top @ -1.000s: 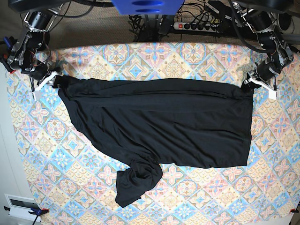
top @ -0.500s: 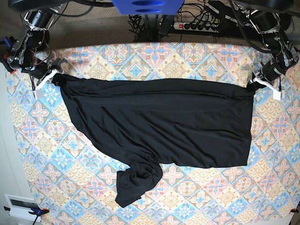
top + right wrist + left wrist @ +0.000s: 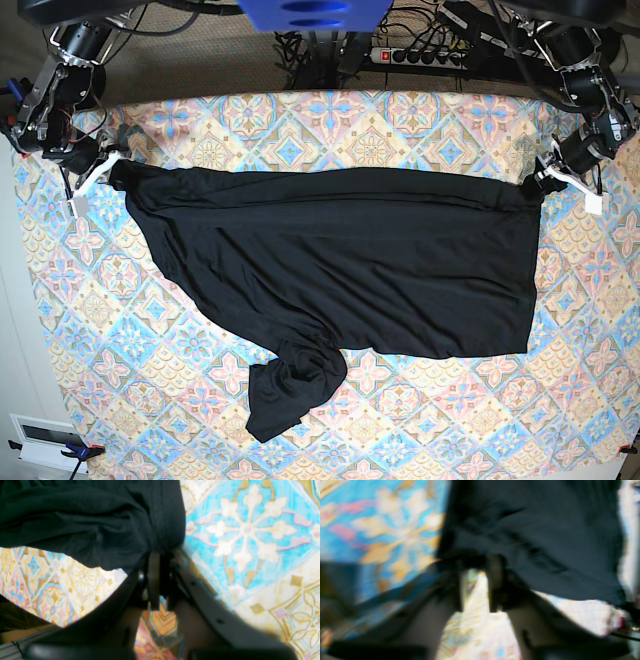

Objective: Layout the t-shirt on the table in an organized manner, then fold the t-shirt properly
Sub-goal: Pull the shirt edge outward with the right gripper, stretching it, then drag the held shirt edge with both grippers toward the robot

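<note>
On the worktop: one t-shirt (image 3: 340, 265) lies spread flat, its long straight edge running from 9 to 3 o'clock across the upper half of the patterned cloth.
Worktop: one worktop (image 3: 420, 120), covered in blue, pink and cream diamond tiles, bare around all sides of the garment.
Bunched part: one twisted lump of black fabric sits at about 7 o'clock below the main panel, touching it.
Right pincer: the right pincer (image 3: 160, 555), at 9 o'clock in the base view, is clenched on a gathered corner of the t-shirt; its wrist view shows the two fingers (image 3: 153, 580) pressed close together with black cloth pinched at their tips.
Left pincer: the left pincer (image 3: 476, 562), at 3 o'clock in the base view, sits at the opposite corner; the blurred wrist view shows patterned cloth in the gap between its fingers (image 3: 495, 580), so the jaws stand apart, with the black hem at their tips; whether any fabric is still caught I cannot tell.
Change since the earlier frame: both pincers have hardly moved, and the top edge looks the same. The body and the bunched lump lie as before.
Count: two pincers, one t-shirt, one worktop.
</note>
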Robot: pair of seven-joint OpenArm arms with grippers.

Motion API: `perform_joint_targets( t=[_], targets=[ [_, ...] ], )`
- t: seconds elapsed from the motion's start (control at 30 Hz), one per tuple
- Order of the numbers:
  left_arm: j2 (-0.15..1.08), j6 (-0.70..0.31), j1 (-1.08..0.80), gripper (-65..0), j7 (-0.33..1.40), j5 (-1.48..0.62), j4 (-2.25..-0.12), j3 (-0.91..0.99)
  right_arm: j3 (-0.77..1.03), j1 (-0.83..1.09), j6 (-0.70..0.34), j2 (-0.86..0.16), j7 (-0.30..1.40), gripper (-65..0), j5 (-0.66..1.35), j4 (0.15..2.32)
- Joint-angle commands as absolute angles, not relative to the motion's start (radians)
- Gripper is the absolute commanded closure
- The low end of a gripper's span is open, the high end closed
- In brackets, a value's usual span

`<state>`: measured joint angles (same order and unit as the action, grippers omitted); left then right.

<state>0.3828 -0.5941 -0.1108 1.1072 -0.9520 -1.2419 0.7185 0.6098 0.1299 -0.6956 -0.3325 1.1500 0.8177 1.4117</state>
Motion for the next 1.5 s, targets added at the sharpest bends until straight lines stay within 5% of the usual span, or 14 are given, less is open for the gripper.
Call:
perform_joint_targets(
  t=[0.0,0.2,0.93,1.47],
  targets=[
    [0.404,-0.596,-0.122,-21.9,1.104,-0.989,-1.257,0.723,0.616,0.120,-0.698,-0.352,1.135,-1.4,0.839,1.425],
    [0.397,-0.596,-0.150,-38.5,1.089,-1.046,-1.257,0.725,0.615,0.119,-0.698,-0.352,1.132,-1.4,0.839,1.423],
    [0.246,-0.588,-0.070,-36.7,1.018,-0.909,-1.250,0.723,0.616,0.114,-0.698,-0.352,1.133,-1.4,0.837,1.423],
    [0.306,-0.588,-0.145,-29.3,1.020,-0.944,-1.250,0.855,0.616,0.116,-0.698,-0.351,1.133,-1.4,0.837,1.423]
  ],
)
